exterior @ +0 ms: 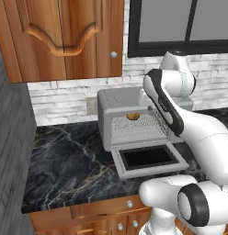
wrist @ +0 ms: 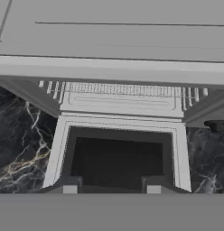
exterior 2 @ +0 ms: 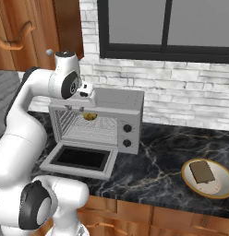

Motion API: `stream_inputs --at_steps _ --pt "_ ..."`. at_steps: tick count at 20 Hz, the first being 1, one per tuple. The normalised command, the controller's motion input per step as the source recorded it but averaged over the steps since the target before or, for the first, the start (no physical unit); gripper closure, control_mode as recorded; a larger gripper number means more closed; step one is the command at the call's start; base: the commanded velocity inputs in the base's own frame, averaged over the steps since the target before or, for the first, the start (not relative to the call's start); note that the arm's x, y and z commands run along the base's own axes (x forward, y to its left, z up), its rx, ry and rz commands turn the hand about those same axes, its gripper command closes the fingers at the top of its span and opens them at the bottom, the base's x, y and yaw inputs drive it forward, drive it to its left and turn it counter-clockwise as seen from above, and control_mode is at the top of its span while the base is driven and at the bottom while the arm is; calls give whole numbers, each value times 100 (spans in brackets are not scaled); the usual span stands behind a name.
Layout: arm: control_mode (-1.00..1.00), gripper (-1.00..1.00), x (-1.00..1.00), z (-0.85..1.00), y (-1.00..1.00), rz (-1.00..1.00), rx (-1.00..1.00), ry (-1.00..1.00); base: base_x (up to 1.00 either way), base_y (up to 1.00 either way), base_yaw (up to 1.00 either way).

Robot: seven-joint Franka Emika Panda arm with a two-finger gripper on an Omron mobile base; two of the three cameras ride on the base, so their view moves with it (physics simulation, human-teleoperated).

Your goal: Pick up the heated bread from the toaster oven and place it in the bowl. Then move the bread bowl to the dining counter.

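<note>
I stand at a black, white-veined marble surface [exterior: 70,160] that runs along a white brick wall [exterior 2: 181,92]. A dark-framed window [exterior 2: 167,27] sits above the wall, and wooden cabinets [exterior: 65,36] hang to the left — more wood drawers show under the surface edge. A grey panel closes the far left of the left base view.

The oven [exterior 2: 121,115] stands on the surface against the wall, its door [exterior: 148,158] dropped flat toward me, dark window facing up. The bread [exterior: 132,116] lies on the wire rack [wrist: 120,97] toward the back of the cavity, a small golden lump. Two black knobs [exterior 2: 127,135] sit on the oven's right face.

My hand [wrist: 111,186] hovers above the open door, in front of the oven's mouth, looking down at the door's window; the fingers [wrist: 68,184] stand part-way apart with nothing between them.

The bowl [exterior 2: 207,179] rests on the surface well to the right of the oven, near the front edge — a flat dark brown square [exterior 2: 202,172] lies in it.
</note>
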Motion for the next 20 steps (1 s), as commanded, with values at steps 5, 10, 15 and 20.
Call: stream_inputs --at_steps 5,10,15,20 --pt "-100 -100 -27 0 0 0 0 -8 0 0 0" --pt "-100 -100 -29 -49 3 -1 1 -20 0 0 0" --pt "-100 -100 0 -55 0 0 9 -27 0 0 0" --pt "-100 -100 2 -51 1 0 0 -26 0 0 0"
